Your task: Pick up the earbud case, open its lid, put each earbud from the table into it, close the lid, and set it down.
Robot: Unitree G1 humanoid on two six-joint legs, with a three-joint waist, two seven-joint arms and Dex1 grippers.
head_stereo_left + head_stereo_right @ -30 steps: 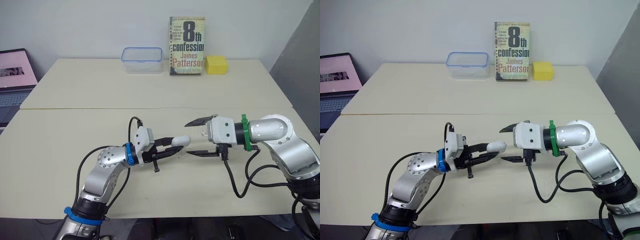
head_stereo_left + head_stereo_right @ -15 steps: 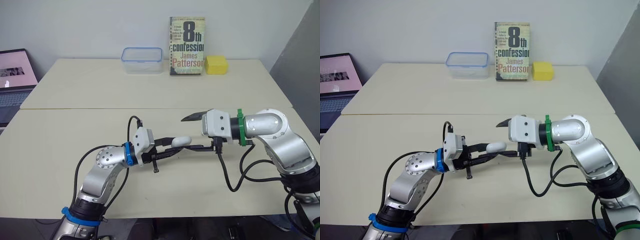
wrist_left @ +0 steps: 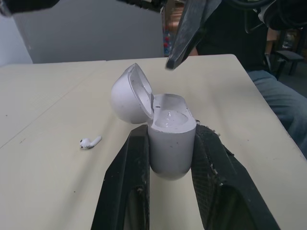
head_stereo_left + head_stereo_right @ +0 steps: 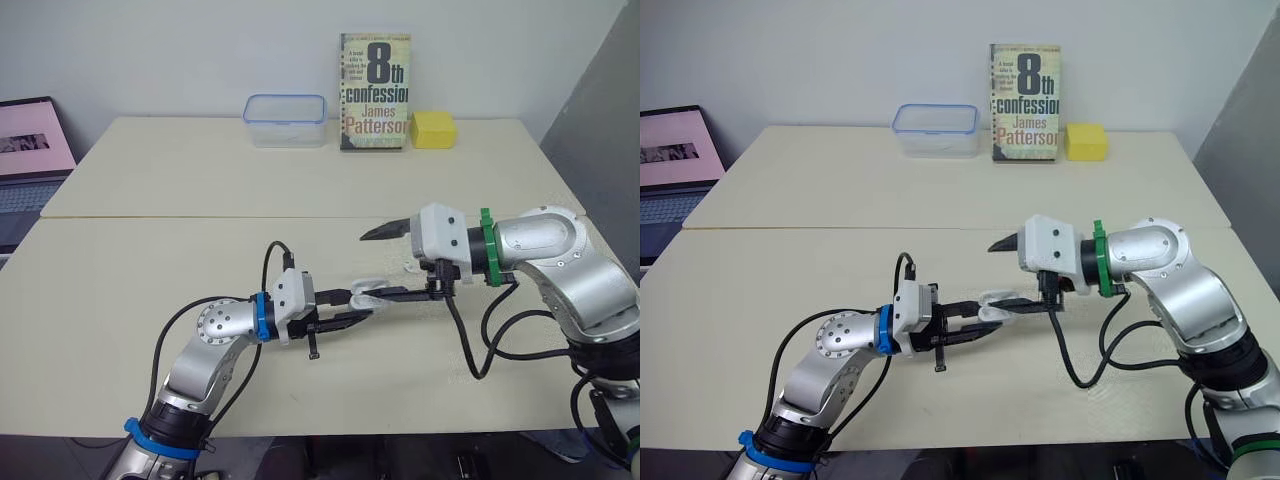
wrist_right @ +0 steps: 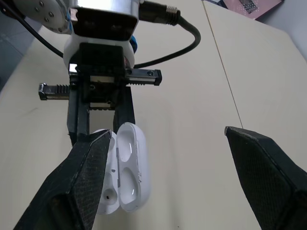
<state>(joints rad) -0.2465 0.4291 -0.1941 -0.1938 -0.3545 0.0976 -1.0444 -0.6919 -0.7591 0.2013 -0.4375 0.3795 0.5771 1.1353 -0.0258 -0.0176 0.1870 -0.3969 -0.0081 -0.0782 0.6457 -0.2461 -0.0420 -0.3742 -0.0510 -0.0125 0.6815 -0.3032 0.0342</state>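
**Open earbud case between two claws**

Head view: the left claw (image 4: 358, 305) clamped the earbud case (image 4: 367, 292) above the tabletop (image 4: 150, 250), and the right claw (image 4: 369, 268) was spread wide around it.
Left wrist view: the lid (image 3: 128, 97) was up, and an earbud (image 3: 89, 142) lay on the tabletop.
Right wrist view: one right finger (image 5: 91, 177) was beside the case.

Earbud case (image 3: 169, 136): one, lid open.
Earbud (image 3: 89, 142): one loose, lying near case.
Grippers: two, left gripper (image 3: 170, 139) and right gripper (image 5: 167, 134); two black fingers each, four total.
Book (image 4: 375, 92): one, 12 o'clock.
Clear plastic box (image 4: 285, 120): one, 11 o'clock.
Yellow block (image 4: 433, 129): one, 1 o'clock.
Laptop (image 4: 30, 150): one, 10 o'clock.
Surface (image 4: 150, 190): two tabletops, one seam between.
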